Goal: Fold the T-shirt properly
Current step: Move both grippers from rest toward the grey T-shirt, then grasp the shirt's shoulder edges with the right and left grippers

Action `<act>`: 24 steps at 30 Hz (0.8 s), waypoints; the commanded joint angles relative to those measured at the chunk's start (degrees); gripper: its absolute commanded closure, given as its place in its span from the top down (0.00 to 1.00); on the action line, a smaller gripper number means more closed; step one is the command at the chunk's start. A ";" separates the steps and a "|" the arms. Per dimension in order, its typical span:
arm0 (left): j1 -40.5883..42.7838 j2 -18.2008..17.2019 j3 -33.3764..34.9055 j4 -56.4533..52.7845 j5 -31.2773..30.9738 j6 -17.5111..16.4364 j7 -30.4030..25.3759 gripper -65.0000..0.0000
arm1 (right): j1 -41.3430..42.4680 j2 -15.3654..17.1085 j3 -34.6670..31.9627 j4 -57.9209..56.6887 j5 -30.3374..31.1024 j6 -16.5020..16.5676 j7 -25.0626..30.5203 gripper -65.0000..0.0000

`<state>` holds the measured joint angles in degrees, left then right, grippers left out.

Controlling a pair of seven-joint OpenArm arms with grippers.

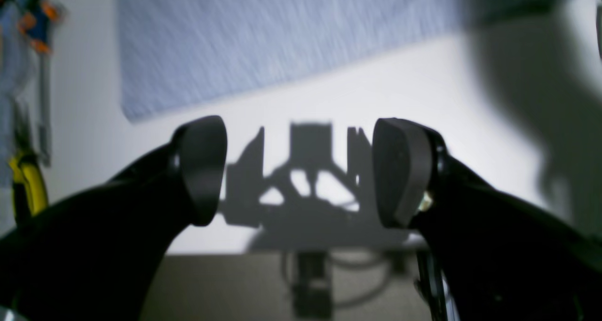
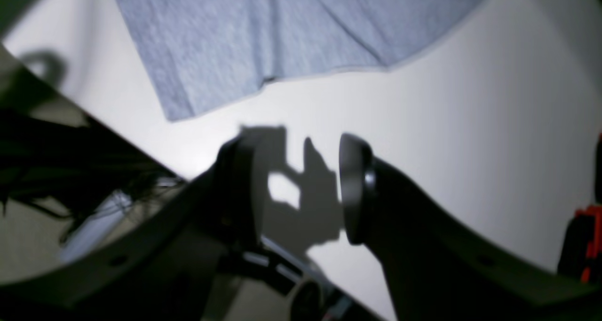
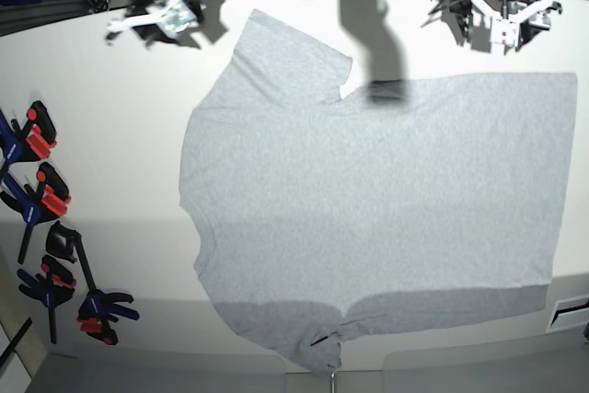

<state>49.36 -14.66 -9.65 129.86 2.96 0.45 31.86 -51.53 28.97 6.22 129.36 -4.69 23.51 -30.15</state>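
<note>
The T-shirt (image 3: pixel 386 200) lies spread flat on the white table (image 3: pixel 110 135), plain side up. Its neck is to the left, its hem to the right, and one sleeve points to the far edge. My left gripper (image 3: pixel 502 20) hovers at the far right, beyond the shirt's hem corner. In the left wrist view its fingers (image 1: pixel 202 170) stand wide apart over bare table, with the T-shirt (image 1: pixel 282 38) ahead of them. My right gripper (image 3: pixel 156 16) hangs at the far left near the upper sleeve. Its jaws (image 2: pixel 296 184) are open and empty, short of the T-shirt (image 2: pixel 282 24).
Several black clamps with red and blue handles (image 3: pixel 41 190) lie along the table's left side, more of them near the front left corner (image 3: pixel 92 306). The table's far edge runs just behind both grippers. A dark shadow (image 3: pixel 382 43) falls across the shirt's top.
</note>
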 commanded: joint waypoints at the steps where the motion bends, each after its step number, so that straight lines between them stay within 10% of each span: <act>1: 0.59 -0.96 -0.11 1.05 0.20 0.63 -1.66 0.68 | 0.76 0.42 -2.12 0.70 -1.97 -1.97 0.94 0.36; 24: 0.61 -3.48 -0.11 1.05 0.20 0.63 -1.49 0.68 | 19.32 0.39 -35.12 -17.97 -19.80 -11.17 -4.83 0.36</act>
<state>49.47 -17.80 -9.65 129.86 2.87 0.67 31.51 -31.92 29.02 -28.91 111.18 -24.10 12.56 -34.39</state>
